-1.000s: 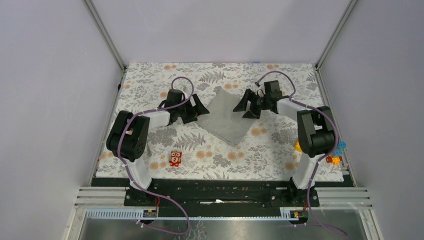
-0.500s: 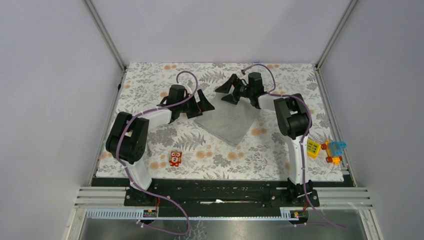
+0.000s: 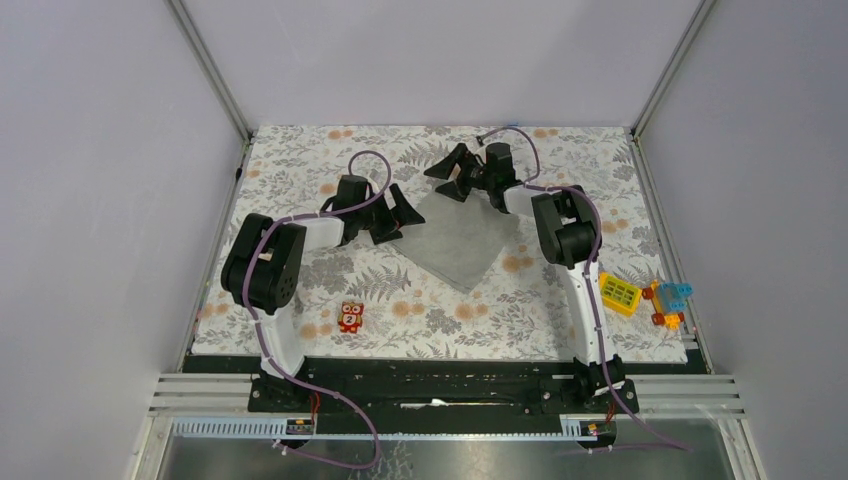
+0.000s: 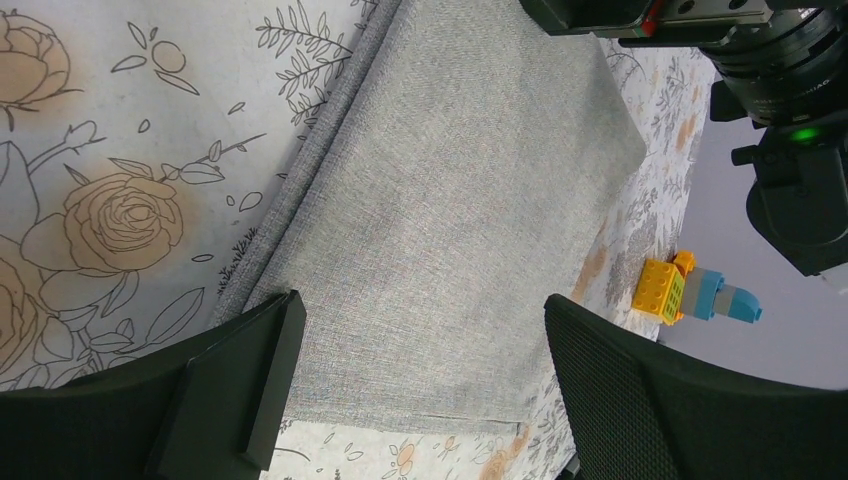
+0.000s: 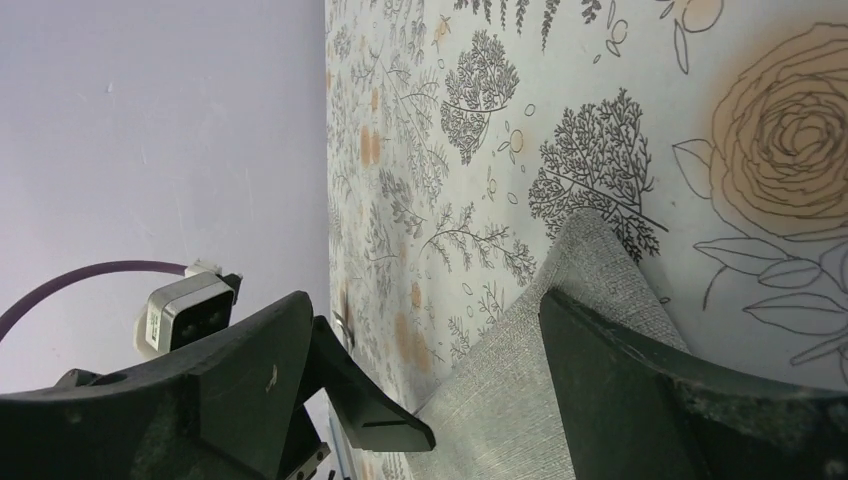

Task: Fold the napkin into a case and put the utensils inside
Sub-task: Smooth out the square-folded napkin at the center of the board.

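Observation:
The napkin is a plain grey cloth, folded and lying flat as a diamond on the floral cover. My left gripper is open at its left corner; in the left wrist view the jaws stand wide over the napkin, empty. My right gripper is open at the napkin's far corner; in the right wrist view one finger lies over the cloth corner. The utensils do not show clearly in any view.
A small red toy figure lies near the front left. A yellow studded block and a blue-and-orange toy sit at the right edge; they also show in the left wrist view. Grey walls enclose the table.
My right gripper swung left and away, from the napkin's right side to its far corner, uncovering the yellow block. My left gripper shifted slightly at the left corner.

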Robot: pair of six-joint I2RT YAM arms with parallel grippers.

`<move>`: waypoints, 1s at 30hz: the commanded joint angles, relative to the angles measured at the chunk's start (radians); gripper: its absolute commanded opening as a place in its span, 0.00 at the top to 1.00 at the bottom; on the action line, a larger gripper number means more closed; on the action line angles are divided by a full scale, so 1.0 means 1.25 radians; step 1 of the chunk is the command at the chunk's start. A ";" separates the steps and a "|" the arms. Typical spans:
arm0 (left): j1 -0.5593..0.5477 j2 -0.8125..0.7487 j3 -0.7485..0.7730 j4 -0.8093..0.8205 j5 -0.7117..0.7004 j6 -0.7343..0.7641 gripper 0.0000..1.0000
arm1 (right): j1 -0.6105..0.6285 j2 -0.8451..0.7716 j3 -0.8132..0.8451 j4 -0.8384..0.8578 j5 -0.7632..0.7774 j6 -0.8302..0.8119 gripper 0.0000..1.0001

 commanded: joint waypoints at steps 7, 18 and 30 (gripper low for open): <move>0.038 0.016 -0.042 -0.003 -0.048 -0.019 0.03 | 0.012 0.068 0.116 -0.134 0.100 -0.083 0.10; 0.045 0.017 -0.051 0.003 -0.043 -0.019 0.03 | -0.026 0.154 0.218 -0.165 0.060 -0.056 0.09; 0.045 0.028 -0.048 0.016 -0.021 -0.020 0.03 | -0.071 0.164 0.398 -0.335 -0.004 -0.140 0.07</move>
